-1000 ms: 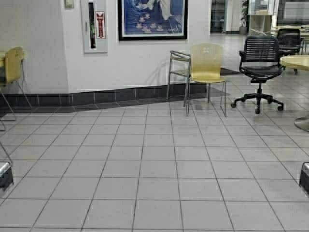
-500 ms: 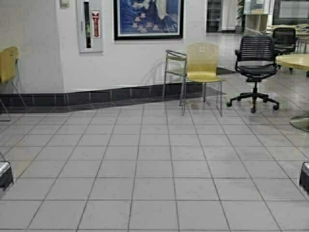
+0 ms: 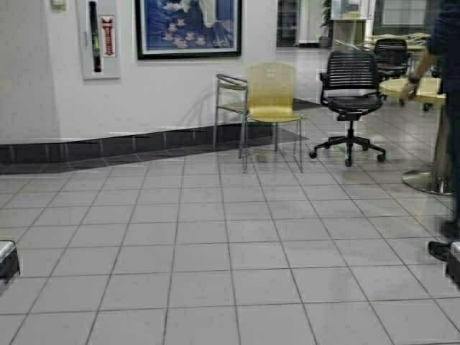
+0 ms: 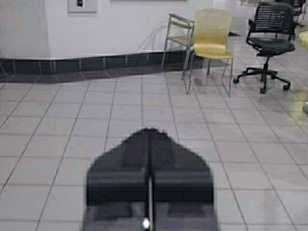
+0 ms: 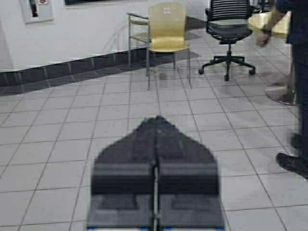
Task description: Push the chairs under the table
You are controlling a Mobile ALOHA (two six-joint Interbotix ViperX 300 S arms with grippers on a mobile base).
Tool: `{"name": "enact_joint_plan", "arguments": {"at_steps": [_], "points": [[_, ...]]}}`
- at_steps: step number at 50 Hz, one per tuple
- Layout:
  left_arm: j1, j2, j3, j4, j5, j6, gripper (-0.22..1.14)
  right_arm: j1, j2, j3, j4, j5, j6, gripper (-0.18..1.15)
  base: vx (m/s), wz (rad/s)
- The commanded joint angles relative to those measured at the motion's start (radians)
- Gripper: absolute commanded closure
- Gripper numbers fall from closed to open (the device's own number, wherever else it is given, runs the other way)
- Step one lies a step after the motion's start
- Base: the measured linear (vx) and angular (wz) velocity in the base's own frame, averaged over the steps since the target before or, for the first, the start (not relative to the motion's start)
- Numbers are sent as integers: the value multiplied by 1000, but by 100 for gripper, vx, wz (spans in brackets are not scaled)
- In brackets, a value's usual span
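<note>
One yellow-tan plywood chair stands on the tile floor across the room near the white wall, its front towards me; it also shows in the left wrist view and the right wrist view. The table is partly in view. My left gripper is shut with nothing in it and hangs low over the floor, at the bottom left edge of the high view. My right gripper is likewise shut and empty, at the bottom right edge. Both are far from the chair.
A chrome-framed chair stands just behind the yellow one. To the right are a black mesh swivel chair and a round pedestal table. A person stands at the right edge, one shoe close to my right gripper. Tiled floor lies between.
The robot has turned right, so the whole scene has shifted left. The yellow chair at the far left has left the view, and a person has appeared at the right edge.
</note>
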Motion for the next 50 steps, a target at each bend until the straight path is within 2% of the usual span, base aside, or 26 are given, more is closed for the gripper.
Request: {"name": "enact_joint_plan", "arguments": {"at_steps": [1,50], "points": [[-2,-2,-8,-2,-3,0,89,3,8,-28,-2,-3,-2,92,17,-5],[-2,87,0,18,-43,-3,89,-12,37,-25,-8,-3,2,92,26,9]]}}
